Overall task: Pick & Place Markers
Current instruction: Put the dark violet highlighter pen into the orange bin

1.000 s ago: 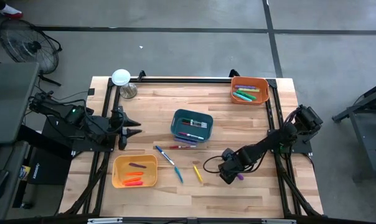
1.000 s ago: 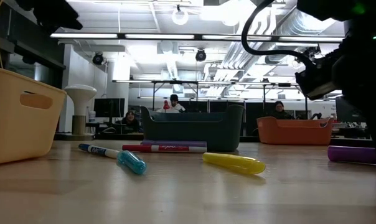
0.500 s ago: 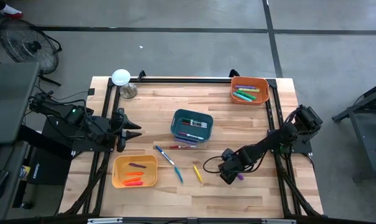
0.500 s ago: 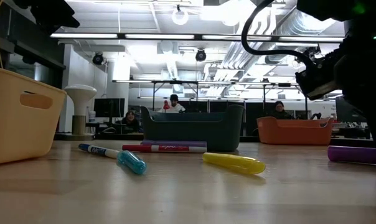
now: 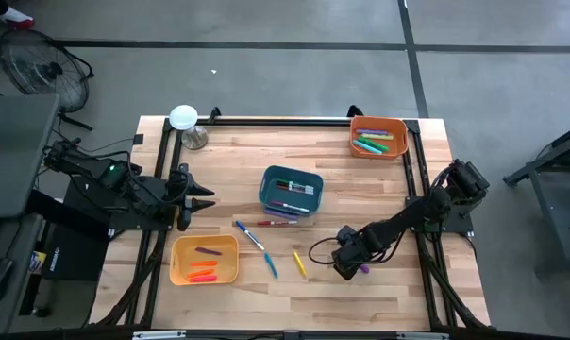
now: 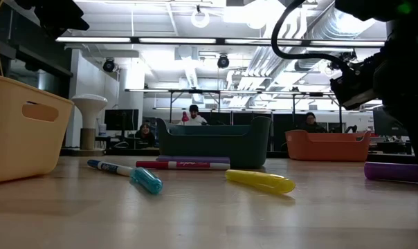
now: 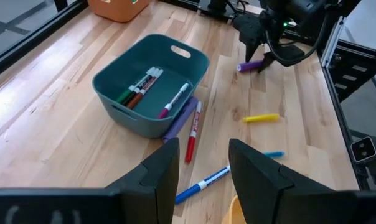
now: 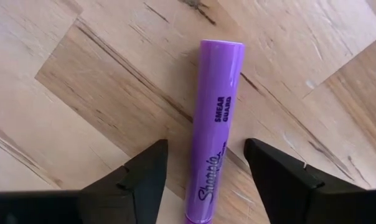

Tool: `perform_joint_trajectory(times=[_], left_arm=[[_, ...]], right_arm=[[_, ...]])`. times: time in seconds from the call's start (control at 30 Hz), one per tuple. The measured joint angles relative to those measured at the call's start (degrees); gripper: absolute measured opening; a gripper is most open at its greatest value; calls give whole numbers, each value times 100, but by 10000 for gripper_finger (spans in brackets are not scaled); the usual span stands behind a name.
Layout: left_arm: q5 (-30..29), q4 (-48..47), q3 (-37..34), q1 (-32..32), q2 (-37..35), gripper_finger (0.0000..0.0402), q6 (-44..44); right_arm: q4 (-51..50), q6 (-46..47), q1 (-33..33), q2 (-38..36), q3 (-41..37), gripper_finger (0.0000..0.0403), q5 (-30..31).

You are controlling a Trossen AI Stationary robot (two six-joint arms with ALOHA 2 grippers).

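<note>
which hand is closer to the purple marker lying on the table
Right. The right hand is open, straddling the purple marker from above. The left hand waits far across the table, beyond the teal bin.

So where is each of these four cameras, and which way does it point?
High view: above the table, looking straight down; both arms show, right end effector over the purple marker.
Low view: at tabletop height, looking across at the teal bin; dark arm parts overhead.
Left wrist view: on the left arm, looking past its open end effector across the table.
Right wrist view: on the right arm, looking down between its open fingers.
All four show the purple marker.
</note>
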Motion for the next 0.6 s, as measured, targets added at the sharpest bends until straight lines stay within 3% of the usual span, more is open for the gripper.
perform_joint_trajectory(times=[0.1,0.4,0.6], left_arm=[[-1,-7,0,0,0,137,0],[-3,-10,0,0,0,137,-17],[-25,-6,0,0,1,137,-15]], right_arm=[[-16,-9,-2,0,-6,186,0],[-64,-201,-9,0,-20,55,-61],[-89,-150,-18,0,-20,54,-116]])
